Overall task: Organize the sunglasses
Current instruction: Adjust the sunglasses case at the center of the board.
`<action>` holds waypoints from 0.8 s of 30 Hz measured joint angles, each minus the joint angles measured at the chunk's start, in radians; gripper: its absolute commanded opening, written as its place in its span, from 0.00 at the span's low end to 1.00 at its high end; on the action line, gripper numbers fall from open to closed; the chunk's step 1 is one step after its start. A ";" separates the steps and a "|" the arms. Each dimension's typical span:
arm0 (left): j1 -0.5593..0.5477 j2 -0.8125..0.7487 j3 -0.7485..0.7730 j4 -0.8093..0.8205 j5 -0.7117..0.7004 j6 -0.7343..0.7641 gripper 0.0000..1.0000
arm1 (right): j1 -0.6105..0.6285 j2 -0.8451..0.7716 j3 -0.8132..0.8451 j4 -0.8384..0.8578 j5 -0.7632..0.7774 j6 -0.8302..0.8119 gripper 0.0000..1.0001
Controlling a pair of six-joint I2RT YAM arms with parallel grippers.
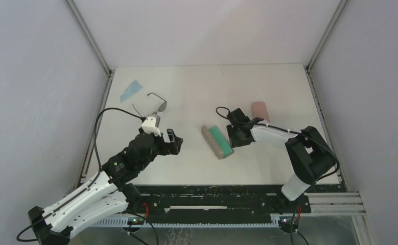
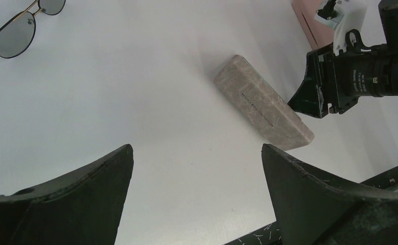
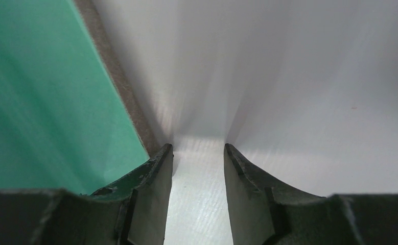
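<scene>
One pair of sunglasses [image 1: 157, 105] with a thin wire frame and dark lenses lies on the white table at the back left; the left wrist view shows the sunglasses [image 2: 14, 37] at its top left corner. My left gripper [image 1: 169, 139] hovers in front of them, open and empty, and in its own view the left gripper [image 2: 196, 153] has only bare table between its jaws. My right gripper [image 1: 236, 135] sits low at the right side of the open grey-brown case [image 1: 218, 142]. The right gripper [image 3: 197, 149] is open with a narrow gap and holds nothing.
The case's green lining [image 3: 38, 92] fills the left of the right wrist view, its brown rim [image 3: 116, 69] beside my left finger. A pink case [image 1: 260, 109] lies behind the right arm. A light blue cloth [image 1: 131, 90] rests at the back left near the wall.
</scene>
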 measured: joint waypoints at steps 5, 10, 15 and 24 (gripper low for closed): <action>0.000 -0.001 0.000 0.007 -0.001 0.012 0.99 | 0.025 0.000 0.002 -0.002 -0.034 0.004 0.41; 0.000 -0.011 -0.018 0.024 -0.002 0.021 0.99 | 0.064 0.000 0.003 -0.001 -0.072 0.019 0.42; 0.000 -0.023 -0.039 0.044 -0.005 0.025 0.99 | 0.106 -0.001 0.003 0.005 -0.115 0.049 0.42; 0.000 -0.068 -0.048 0.057 -0.035 0.028 0.99 | 0.175 -0.001 0.003 0.043 -0.186 0.135 0.43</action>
